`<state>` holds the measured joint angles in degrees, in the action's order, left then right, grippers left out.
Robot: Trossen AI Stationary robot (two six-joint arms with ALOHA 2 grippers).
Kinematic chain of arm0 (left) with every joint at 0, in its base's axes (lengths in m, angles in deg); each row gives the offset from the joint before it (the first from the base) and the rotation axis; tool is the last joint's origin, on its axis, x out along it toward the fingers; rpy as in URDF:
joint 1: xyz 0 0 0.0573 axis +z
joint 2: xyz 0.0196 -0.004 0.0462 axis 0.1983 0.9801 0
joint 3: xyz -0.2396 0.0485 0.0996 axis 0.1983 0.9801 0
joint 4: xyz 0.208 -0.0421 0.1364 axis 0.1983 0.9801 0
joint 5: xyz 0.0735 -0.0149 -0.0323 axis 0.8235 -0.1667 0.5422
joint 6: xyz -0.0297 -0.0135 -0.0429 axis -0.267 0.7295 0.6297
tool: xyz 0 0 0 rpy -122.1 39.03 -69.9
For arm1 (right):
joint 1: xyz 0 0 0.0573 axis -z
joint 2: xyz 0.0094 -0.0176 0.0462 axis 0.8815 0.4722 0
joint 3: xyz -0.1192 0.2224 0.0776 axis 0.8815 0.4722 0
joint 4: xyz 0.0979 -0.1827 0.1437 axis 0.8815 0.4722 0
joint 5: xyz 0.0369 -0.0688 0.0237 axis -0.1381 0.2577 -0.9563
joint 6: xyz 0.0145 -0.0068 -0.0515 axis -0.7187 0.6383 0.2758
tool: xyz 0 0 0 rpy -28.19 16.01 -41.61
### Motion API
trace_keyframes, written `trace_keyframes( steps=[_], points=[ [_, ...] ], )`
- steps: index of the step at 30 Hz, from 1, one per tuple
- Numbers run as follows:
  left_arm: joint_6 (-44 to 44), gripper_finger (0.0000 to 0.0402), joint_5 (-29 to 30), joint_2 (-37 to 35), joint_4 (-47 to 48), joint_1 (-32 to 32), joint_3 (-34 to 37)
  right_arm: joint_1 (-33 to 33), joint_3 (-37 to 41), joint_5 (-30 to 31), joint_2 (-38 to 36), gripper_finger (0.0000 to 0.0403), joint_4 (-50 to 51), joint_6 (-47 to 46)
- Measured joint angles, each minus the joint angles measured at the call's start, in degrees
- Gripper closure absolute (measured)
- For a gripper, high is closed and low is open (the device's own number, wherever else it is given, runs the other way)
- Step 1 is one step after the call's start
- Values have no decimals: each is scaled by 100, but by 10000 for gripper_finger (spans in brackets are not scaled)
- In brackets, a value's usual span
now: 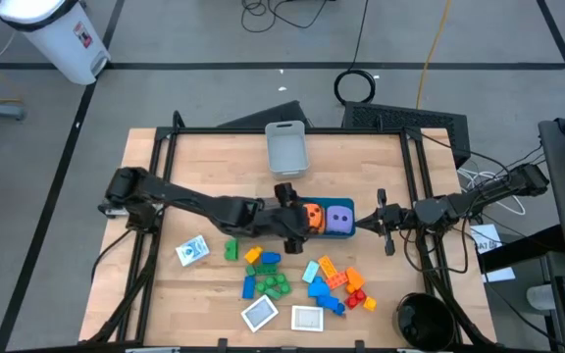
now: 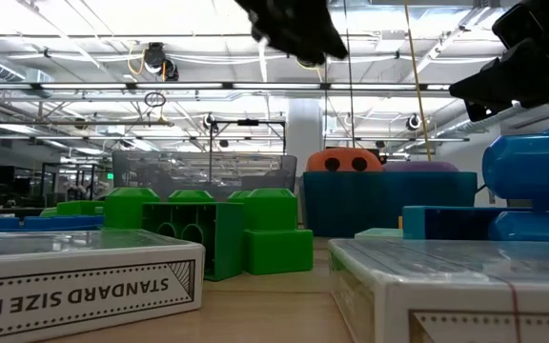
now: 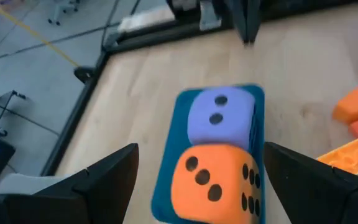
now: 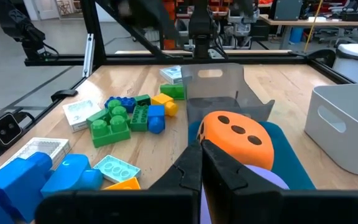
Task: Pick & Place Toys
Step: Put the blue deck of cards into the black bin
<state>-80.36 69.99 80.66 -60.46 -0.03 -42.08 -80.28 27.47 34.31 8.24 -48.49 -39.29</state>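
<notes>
An orange die (image 3: 213,180) and a purple die (image 3: 219,118) sit side by side in a teal bin (image 3: 168,149) at mid-table. My left gripper (image 1: 300,222) hangs open over the bin's left end, its fingers (image 3: 114,171) spread wide on either side of the orange die (image 1: 312,214) and clear of it. My right gripper (image 1: 369,225) is shut and level, just off the bin's right end (image 1: 353,222). Green (image 1: 268,284), blue (image 1: 322,294), orange (image 1: 336,277) and yellow bricks (image 1: 253,257) and white-edged cards (image 1: 192,250) lie on the table nearer the front.
A pale grey bin (image 1: 286,147) stands at the table's far edge. Two of the cards (image 1: 260,314) (image 1: 307,318) lie near the front edge. A black round container (image 1: 425,319) sits at the front right corner. Bare wood shows left of the bricks.
</notes>
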Motion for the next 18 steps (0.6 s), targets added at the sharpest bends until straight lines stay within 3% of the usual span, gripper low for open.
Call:
trace_keyframes(
  steps=[4, 9, 13, 18],
  points=[
    [284, 59, -5, -554, 711, -107, 0, -1, 0, 0, 0, 403, 3, -28],
    [1467, 61, -414, -1245, 1881, -293, -2, 0, 0, 0, 0, 403, 4, -60],
    [2197, 62, -764, -1377, 2653, -502, -2, -1, 0, -1, 0, 403, 6, -22],
    [2840, 62, -776, -1396, 3408, -938, 30, 0, 0, -1, 0, 403, 4, -25]
  ],
)
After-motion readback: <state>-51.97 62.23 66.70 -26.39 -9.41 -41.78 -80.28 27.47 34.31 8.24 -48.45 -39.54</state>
